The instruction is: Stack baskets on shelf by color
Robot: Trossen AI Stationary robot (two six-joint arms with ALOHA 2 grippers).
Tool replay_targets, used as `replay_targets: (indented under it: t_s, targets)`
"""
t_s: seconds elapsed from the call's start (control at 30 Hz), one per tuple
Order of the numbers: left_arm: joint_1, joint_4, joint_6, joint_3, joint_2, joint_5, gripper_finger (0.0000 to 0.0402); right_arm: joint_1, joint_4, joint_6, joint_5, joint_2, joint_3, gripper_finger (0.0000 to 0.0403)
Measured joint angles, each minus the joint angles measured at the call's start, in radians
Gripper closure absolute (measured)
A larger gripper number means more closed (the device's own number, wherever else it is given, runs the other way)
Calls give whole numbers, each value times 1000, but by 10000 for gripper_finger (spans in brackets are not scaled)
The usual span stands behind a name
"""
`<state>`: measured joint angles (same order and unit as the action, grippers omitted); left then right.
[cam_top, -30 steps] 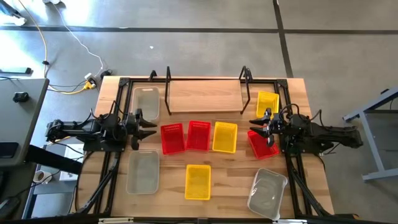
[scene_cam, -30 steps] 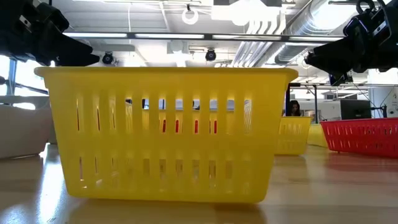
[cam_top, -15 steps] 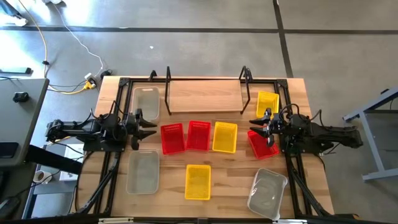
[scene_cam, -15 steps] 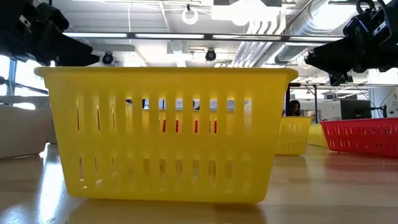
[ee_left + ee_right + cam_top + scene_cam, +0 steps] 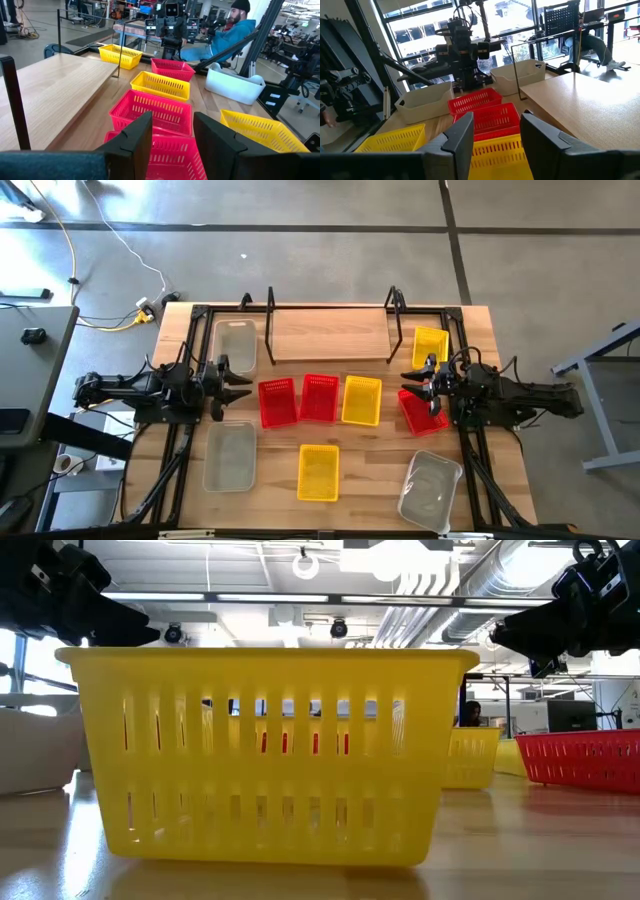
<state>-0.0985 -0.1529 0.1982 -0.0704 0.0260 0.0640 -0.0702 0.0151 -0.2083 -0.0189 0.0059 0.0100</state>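
Observation:
In the high view the shelf (image 5: 330, 335), a light board in a black rod frame, lies at the table's far edge. Red baskets (image 5: 277, 401) (image 5: 319, 397) and a yellow basket (image 5: 362, 400) stand in a row before it. Another red basket (image 5: 424, 414) stands under my right gripper (image 5: 405, 383), with a yellow basket (image 5: 431, 345) beyond it. A third yellow basket (image 5: 318, 472) is near the front edge. Clear baskets (image 5: 234, 343) (image 5: 229, 455) (image 5: 430, 490) rest on the table. My left gripper (image 5: 243, 380) hovers left of the row. Both grippers are open and hold nothing.
The black frame posts (image 5: 271, 310) (image 5: 395, 308) rise at the shelf's ends. In the low view the near yellow basket (image 5: 265, 755) fills most of the picture. A person in a teal top (image 5: 227, 35) sits beyond the table in the left wrist view.

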Motion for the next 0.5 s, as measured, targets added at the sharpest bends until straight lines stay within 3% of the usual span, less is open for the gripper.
replay_targets:
  t_s: [0.27,0.5]
  targets:
    - [0,0,6,0,0,0,268,0,0,0,0,0,0,259]
    - [0,0,177,0,0,0,268,0,0,0,0,0,0,259]
